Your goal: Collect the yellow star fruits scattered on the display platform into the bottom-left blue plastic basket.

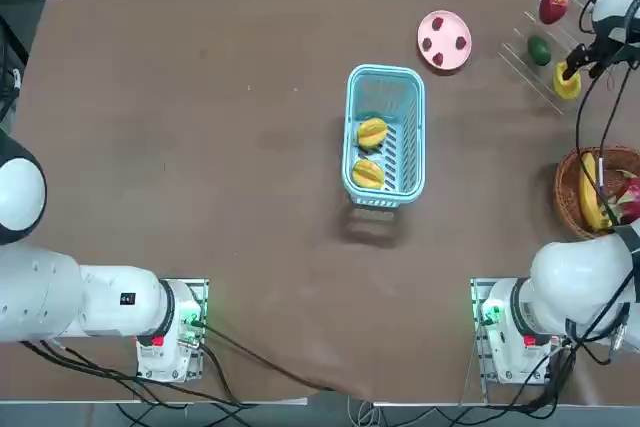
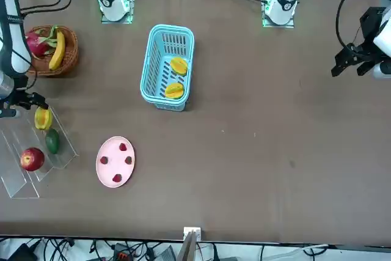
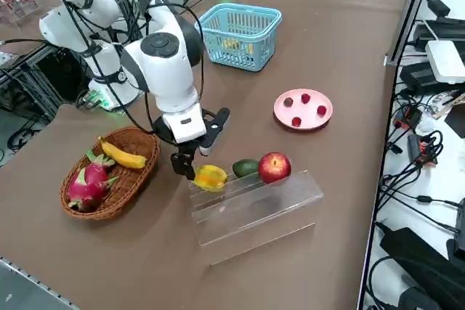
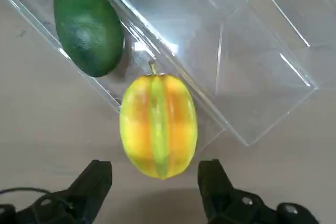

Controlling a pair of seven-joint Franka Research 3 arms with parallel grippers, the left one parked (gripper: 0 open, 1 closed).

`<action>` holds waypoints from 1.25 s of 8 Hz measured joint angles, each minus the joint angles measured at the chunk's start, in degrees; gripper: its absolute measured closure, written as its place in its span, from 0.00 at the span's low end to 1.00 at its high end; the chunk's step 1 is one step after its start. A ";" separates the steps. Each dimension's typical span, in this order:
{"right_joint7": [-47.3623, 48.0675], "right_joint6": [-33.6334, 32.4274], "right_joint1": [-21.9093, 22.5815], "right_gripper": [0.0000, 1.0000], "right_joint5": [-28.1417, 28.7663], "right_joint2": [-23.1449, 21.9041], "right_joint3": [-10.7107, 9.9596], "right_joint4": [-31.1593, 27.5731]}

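On the clear, see-through tiered display platform (image 3: 254,215), the ridged yellow-orange star fruit (image 4: 158,125) sits at the edge nearest the robot, its long axis running toward the rack, stem end pointing onto it. The black two-finger right gripper (image 4: 155,190) hovers beside the platform, fingers spread wide (nothing between the tips). Well apart from the platform, two more yellow star fruits (image 1: 371,133) lie inside the light-blue slatted plastic basket (image 1: 412,147).

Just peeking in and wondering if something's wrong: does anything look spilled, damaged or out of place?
Nothing looks spilled or damaged. The one oddity: a star fruit overhangs the clear rack's edge, below the open right gripper.
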 joint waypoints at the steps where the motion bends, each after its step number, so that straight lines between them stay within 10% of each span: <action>1: 0.01 0.33 -0.06 0.00 0.03 0.30 -0.13 0.00; 10: 0.20 2.47 -1.49 0.06 3.75 3.06 -0.35 0.66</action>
